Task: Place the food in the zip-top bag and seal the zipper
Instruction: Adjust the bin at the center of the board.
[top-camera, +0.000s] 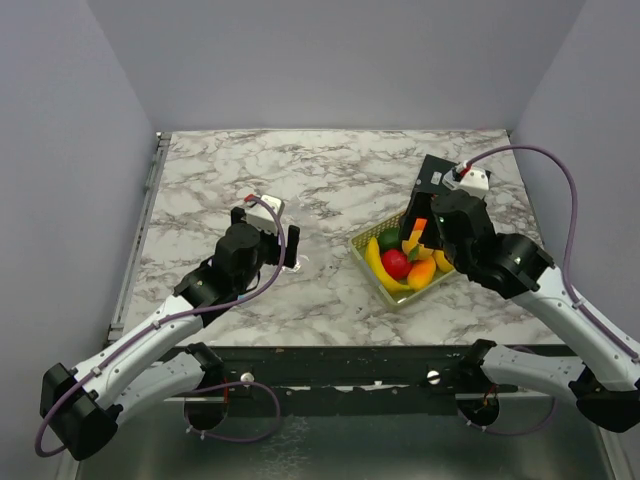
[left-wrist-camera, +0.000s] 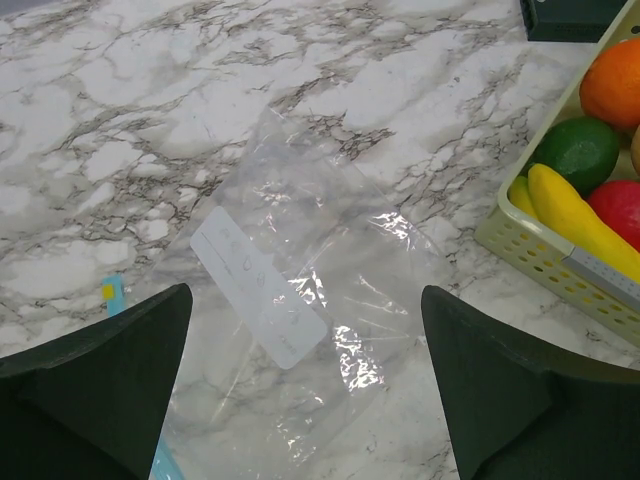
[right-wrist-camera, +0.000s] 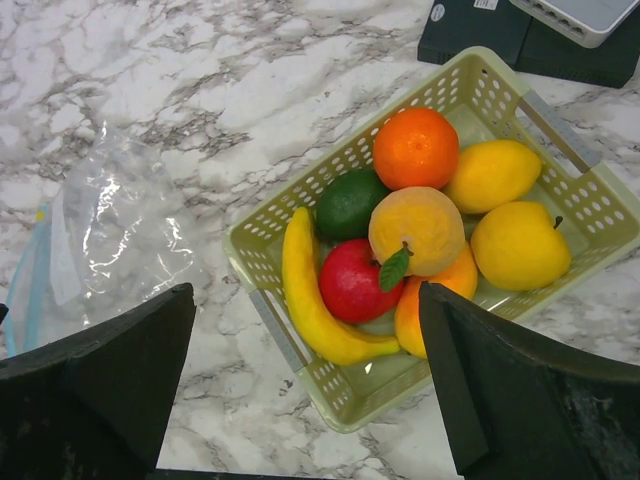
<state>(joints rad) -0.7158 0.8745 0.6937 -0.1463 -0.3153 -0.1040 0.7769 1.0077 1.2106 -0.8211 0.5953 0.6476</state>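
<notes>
Marble table (top-camera: 330, 170) from above: left arm (top-camera: 200, 290) hangs at centre-left; right arm (top-camera: 505, 262) extends over the pale basket (top-camera: 392, 296) holding the food (top-camera: 395, 263).

On the table (top-camera: 250, 170), the bag (left-wrist-camera: 290, 330) lies flat to the left of the basket (right-wrist-camera: 262, 245), near it but apart, with its zipper (right-wrist-camera: 35, 270) along the end away from the basket. The basket holds the food (right-wrist-camera: 417, 228): a banana (right-wrist-camera: 305, 290) along the wall nearest the bag, an apple (right-wrist-camera: 350, 280) beside it, a lime (right-wrist-camera: 348, 203) behind that, an orange (right-wrist-camera: 416, 148) further back. A box (right-wrist-camera: 480, 35) sits behind the basket.
</notes>
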